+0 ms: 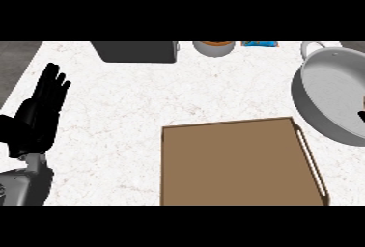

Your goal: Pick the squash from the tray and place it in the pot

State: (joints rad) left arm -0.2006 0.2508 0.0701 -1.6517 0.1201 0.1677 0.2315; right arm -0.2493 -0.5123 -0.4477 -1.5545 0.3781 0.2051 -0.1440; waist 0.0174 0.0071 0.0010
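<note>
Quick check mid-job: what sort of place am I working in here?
Most likely a kitchen counter: a white marbled stone countertop carries a large grey metal pot and a brown rectangular wooden tray, with small containers along the back edge.

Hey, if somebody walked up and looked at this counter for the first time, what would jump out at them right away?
First, the big brown tray at the lower centre, with no squash showing on it. Next, the large grey pot at the right edge, partly cut off, with a small dark shape at its right rim that cannot be identified. Then the left robot hand, black, resting open with fingers up at the left edge.
</note>
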